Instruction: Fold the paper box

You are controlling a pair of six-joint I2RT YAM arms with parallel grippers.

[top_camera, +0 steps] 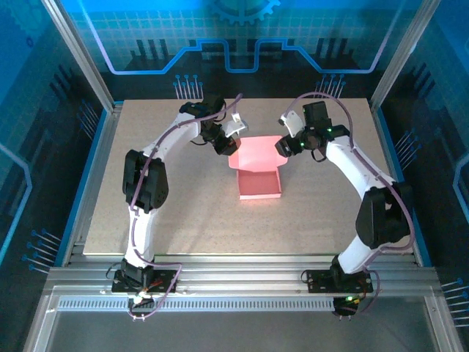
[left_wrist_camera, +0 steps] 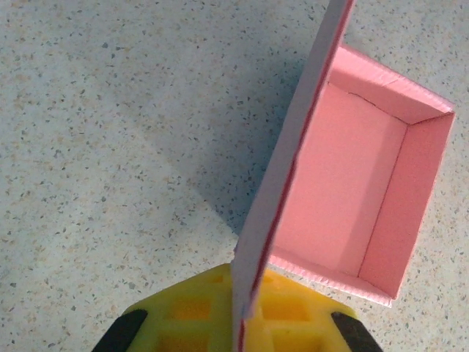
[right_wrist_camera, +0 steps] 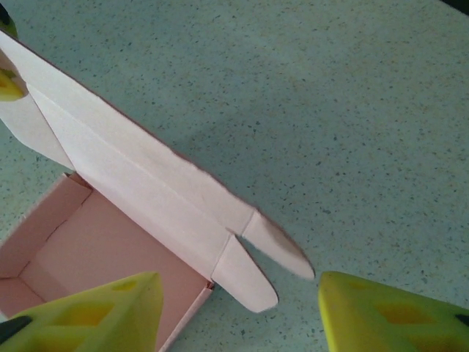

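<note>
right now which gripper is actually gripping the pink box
The left gripper, shut on the raised lid of the paper box; the right gripper hangs open.

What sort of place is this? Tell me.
Probably a robot lab cell: left arm and right arm bolted to a metal rail, speckled table holding a paper box, blue panels around.

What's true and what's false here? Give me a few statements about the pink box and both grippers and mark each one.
1. The left gripper is shut on the raised flap of the paper box. True.
2. The right gripper is clamped on the box. False: its jaws stand open near the flap's tabs.
3. The box lies as a flat, unfolded sheet. False: its walls stand up, forming a tray on the table.
4. The tray has nothing inside it. True.
</note>
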